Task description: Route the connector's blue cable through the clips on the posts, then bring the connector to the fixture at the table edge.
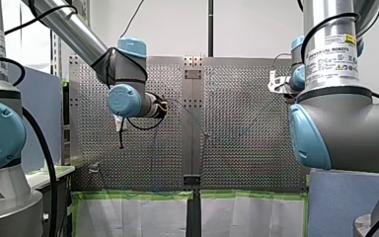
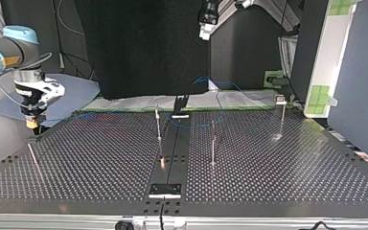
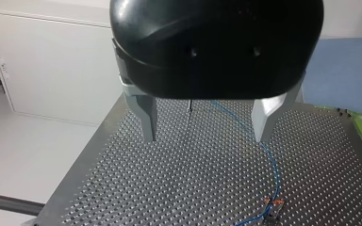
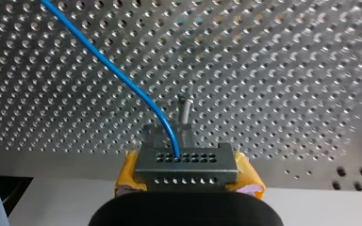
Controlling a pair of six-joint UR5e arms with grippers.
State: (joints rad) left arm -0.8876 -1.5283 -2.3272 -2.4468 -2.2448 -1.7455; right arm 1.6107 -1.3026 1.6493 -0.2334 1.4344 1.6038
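R gripper (image 4: 187, 176) clamps connector (image 4: 186, 162), long axis crosswise; cable (image 4: 119, 75) exits ahead; L gripper (image 3: 206, 136) gaping.

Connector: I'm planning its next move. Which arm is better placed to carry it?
Right. My right arm's jaws are shut on the connector, blue cable trailing from it, low near the table's edge. My left arm's jaws hang open and empty, high above the table.

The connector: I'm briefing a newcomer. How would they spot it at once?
In the right wrist view, find the perforated table, then my right pincer before it. Clamped between its yellow pads is the connector, a grey block with rows of small holes; only it has the blue cable leaving it.
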